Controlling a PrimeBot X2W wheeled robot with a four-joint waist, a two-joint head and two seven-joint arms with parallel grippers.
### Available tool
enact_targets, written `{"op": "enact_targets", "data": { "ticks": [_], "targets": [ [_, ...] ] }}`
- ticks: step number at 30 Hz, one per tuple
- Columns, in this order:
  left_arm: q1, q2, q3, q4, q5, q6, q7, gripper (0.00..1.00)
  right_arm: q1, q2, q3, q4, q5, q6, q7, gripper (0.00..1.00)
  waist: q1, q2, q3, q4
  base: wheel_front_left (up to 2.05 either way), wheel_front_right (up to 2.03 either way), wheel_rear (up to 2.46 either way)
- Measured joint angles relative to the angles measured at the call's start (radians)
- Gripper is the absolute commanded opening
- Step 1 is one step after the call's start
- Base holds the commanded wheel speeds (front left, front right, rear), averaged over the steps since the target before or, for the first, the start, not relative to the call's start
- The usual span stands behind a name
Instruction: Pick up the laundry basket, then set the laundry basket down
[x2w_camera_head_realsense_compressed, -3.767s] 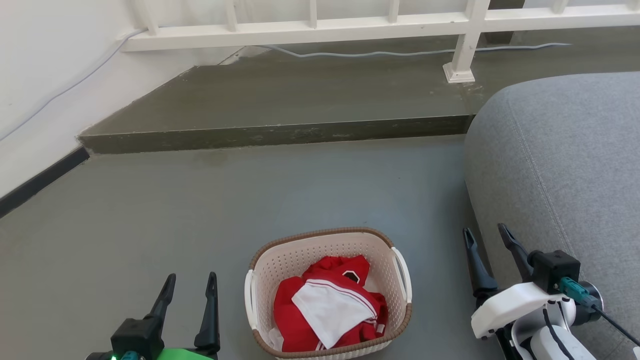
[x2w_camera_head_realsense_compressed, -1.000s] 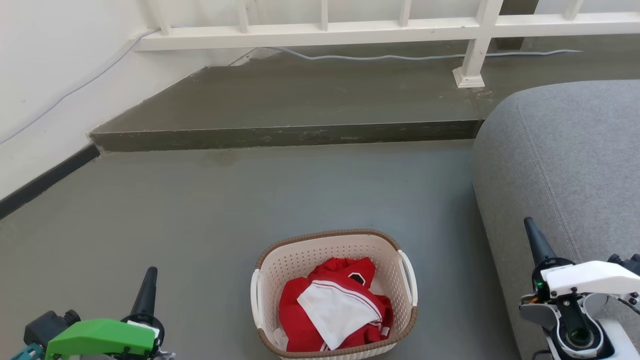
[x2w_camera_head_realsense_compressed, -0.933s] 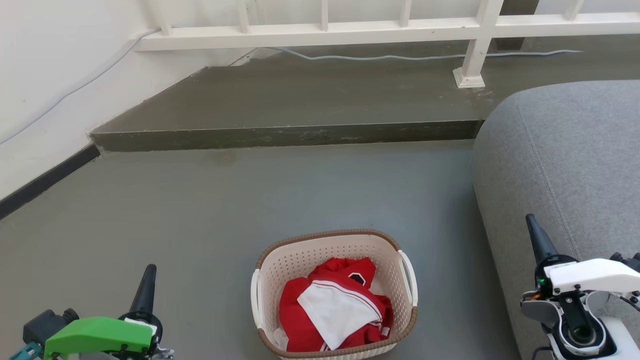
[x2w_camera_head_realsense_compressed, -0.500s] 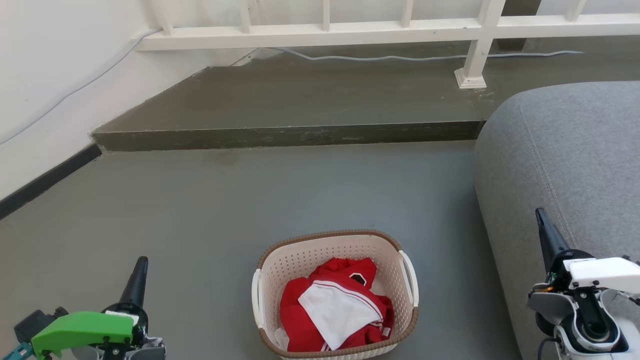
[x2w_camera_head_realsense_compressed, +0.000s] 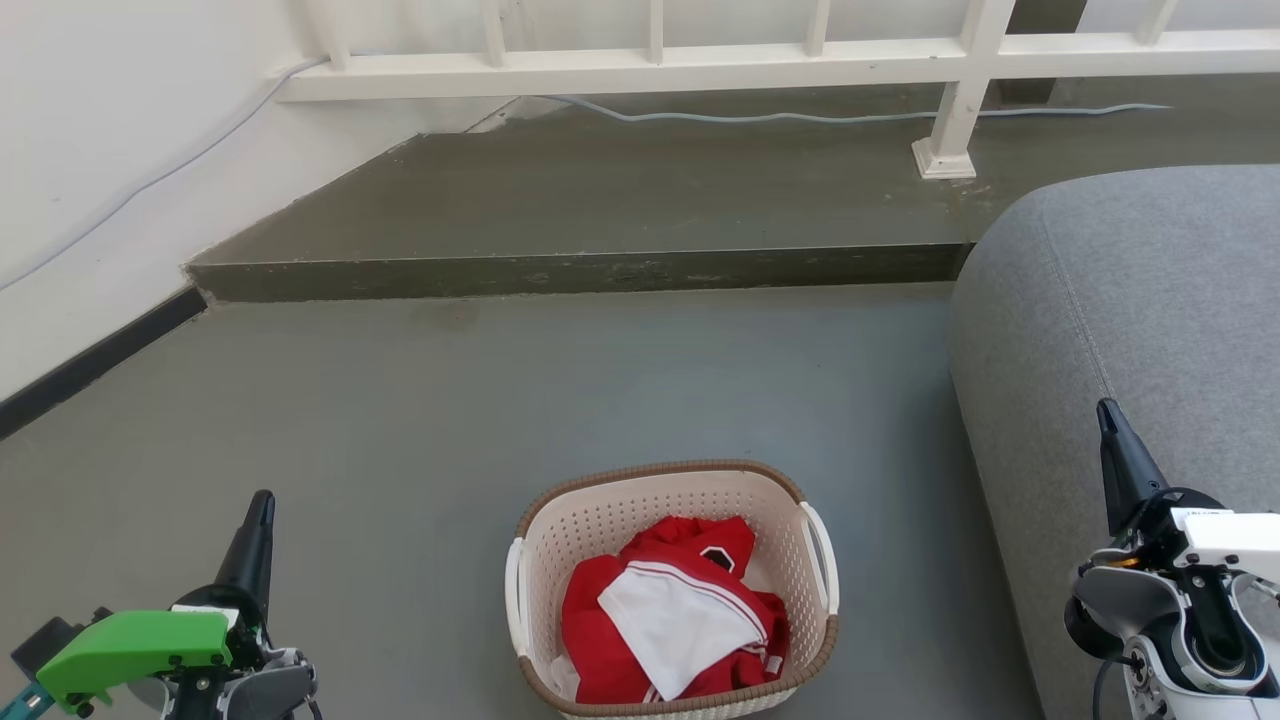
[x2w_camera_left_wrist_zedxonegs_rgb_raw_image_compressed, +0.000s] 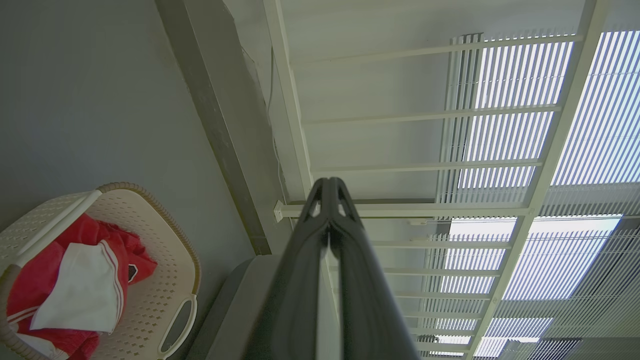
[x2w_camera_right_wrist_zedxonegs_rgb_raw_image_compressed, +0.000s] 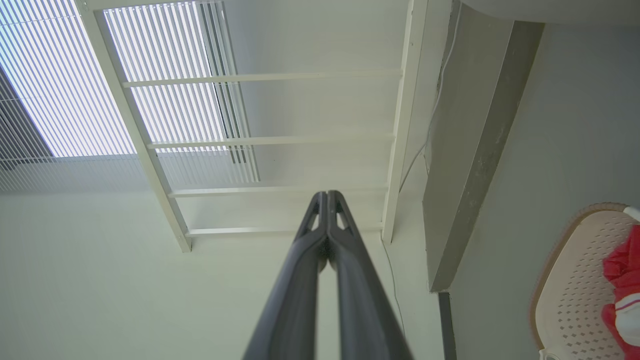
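We saw grey floor (x2w_camera_head_realsense_compressed: 620, 380), smooth and matte. Laundry basket (x2w_camera_head_realsense_compressed: 600, 515) sat directly on it, upright, at bottom centre of head view. Grey sofa (x2w_camera_head_realsense_compressed: 1130, 300) stood on floor at right, near basket but apart from it. We noted raised concrete step (x2w_camera_head_realsense_compressed: 600, 200) along floor's far side; white railing post (x2w_camera_head_realsense_compressed: 943, 150) and pale cable (x2w_camera_head_realsense_compressed: 800, 117) rested on step. Black skirting (x2w_camera_head_realsense_compressed: 90, 360) edged floor at left

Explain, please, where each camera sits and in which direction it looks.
Head view: on the head, looking down at the laundry basket on the floor; left hand and right hand at the lower corners.
Left wrist view: along its shut fingers toward the railing; basket lower left.
Right wrist view: likewise toward the railing; basket lower right.
Shared: basket and railing.
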Motion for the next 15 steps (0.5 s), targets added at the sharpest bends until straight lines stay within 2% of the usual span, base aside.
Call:
{"op": "enact_targets", "data": {
  "ticks": [15],
  "targets": [
    [-0.003, 0.0, 0.001, 0.021, 0.0, -0.003, 0.001, 0.0, -0.008, 0.002, -0.001, 0.008, 0.0, 0.003, 0.002, 0.0, 0.0, 0.0, 0.0, 0.0, 0.0, 0.0, 0.0]
  ]
}}
